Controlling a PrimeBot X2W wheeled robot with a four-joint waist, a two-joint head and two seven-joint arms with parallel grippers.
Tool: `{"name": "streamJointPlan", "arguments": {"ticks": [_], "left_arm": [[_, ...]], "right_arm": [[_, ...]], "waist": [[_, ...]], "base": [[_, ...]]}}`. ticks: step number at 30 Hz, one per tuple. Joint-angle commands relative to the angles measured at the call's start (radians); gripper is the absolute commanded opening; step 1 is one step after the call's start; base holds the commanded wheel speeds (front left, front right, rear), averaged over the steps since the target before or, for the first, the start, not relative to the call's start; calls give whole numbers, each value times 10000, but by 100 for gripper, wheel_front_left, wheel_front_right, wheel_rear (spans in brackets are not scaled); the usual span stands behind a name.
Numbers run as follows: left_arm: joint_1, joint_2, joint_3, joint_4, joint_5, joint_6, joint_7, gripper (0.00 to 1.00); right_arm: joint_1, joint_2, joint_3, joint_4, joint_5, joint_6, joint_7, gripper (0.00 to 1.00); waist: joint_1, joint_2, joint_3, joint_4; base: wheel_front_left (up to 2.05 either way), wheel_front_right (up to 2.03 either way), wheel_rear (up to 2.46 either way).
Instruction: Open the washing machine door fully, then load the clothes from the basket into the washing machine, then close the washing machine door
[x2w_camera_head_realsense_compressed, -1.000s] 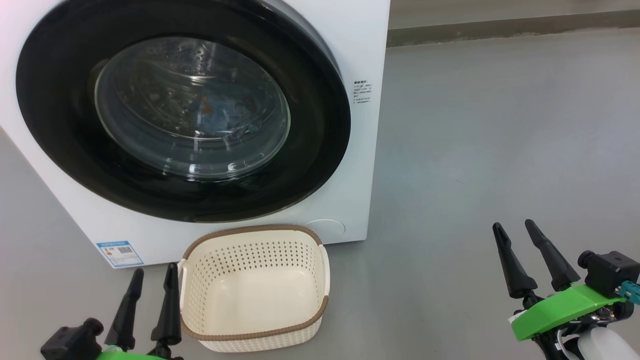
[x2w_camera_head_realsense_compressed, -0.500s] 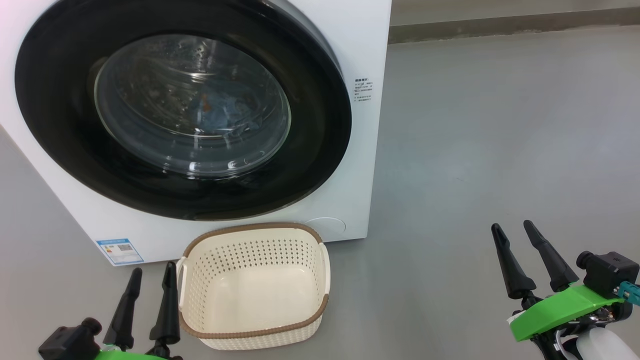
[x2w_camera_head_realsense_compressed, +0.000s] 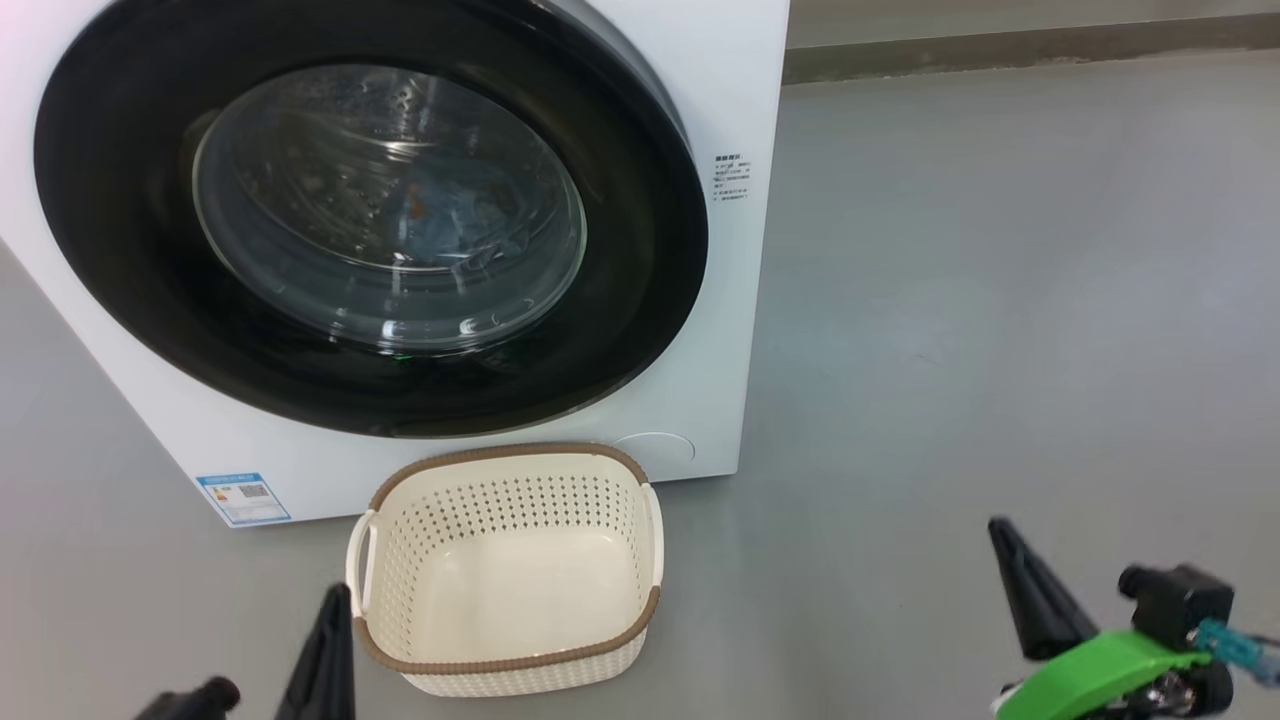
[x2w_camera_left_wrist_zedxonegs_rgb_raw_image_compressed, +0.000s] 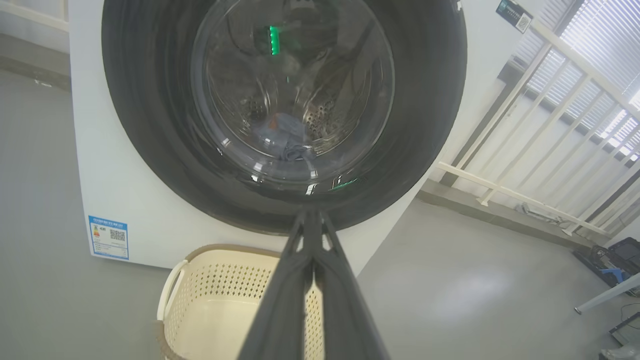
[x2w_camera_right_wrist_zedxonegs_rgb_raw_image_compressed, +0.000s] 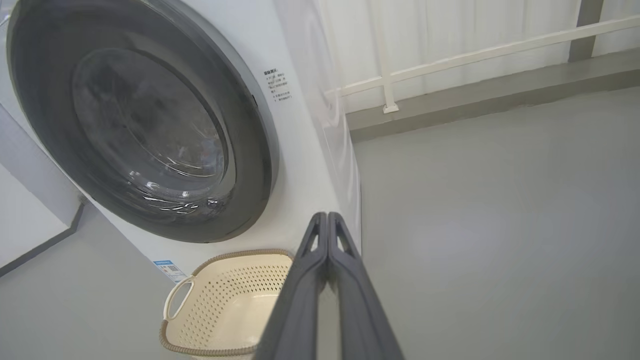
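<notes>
The white washing machine (x2w_camera_head_realsense_compressed: 735, 90) stands at the upper left, its round black-rimmed door (x2w_camera_head_realsense_compressed: 110, 250) shut against the front. Blue clothes (x2w_camera_head_realsense_compressed: 455, 222) with an orange print lie inside the drum, seen through the glass (x2w_camera_left_wrist_zedxonegs_rgb_raw_image_compressed: 285, 142). The cream basket (x2w_camera_head_realsense_compressed: 505, 480) sits on the floor before the machine with nothing in it (x2w_camera_left_wrist_zedxonegs_rgb_raw_image_compressed: 200, 300) (x2w_camera_right_wrist_zedxonegs_rgb_raw_image_compressed: 225, 300). My left gripper (x2w_camera_head_realsense_compressed: 335, 600) is low at the basket's left corner, shut on nothing (x2w_camera_left_wrist_zedxonegs_rgb_raw_image_compressed: 312, 217). My right gripper (x2w_camera_head_realsense_compressed: 1000, 530) is low at the right over bare floor, shut with nothing between its fingers (x2w_camera_right_wrist_zedxonegs_rgb_raw_image_compressed: 326, 217).
Grey floor (x2w_camera_head_realsense_compressed: 1000, 300) spreads to the right of the machine. A white railing (x2w_camera_right_wrist_zedxonegs_rgb_raw_image_compressed: 450, 60) and a low kerb run along the back. A blue label sticker (x2w_camera_head_realsense_compressed: 243, 497) marks the machine's lower left front. Some equipment lies on the floor (x2w_camera_left_wrist_zedxonegs_rgb_raw_image_compressed: 612, 255) at the far right.
Both grippers have gone from open to shut, with nothing in them. Both arms have dropped lower in the head view. The camera has shifted slightly.
</notes>
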Motion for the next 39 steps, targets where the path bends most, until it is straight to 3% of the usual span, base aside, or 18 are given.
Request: {"name": "streamJointPlan", "arguments": {"ticks": [1,7,12,39], "left_arm": [[-26,7,25,-36,-86,0,30,0],[-50,-38,152,-74,-559,0,203,0],[-86,-76,258,-84,-953,0,347,0],[-264,-282,845,-180,-3079,1,1132,0]], "right_arm": [[-34,-4,-31,-39,88,0,31,0],[-27,82,-188,-109,579,-2,198,0],[-38,155,-320,-147,986,-3,337,0],[-81,558,-1049,-389,3179,-8,1104,0]], "waist": [[0,-1,2,2],[23,-1,-11,18],[1,-1,18,31],[0,-1,70,101]], "base": [[0,0,0],[0,0,0],[0,0,0],[0,0,0]]}}
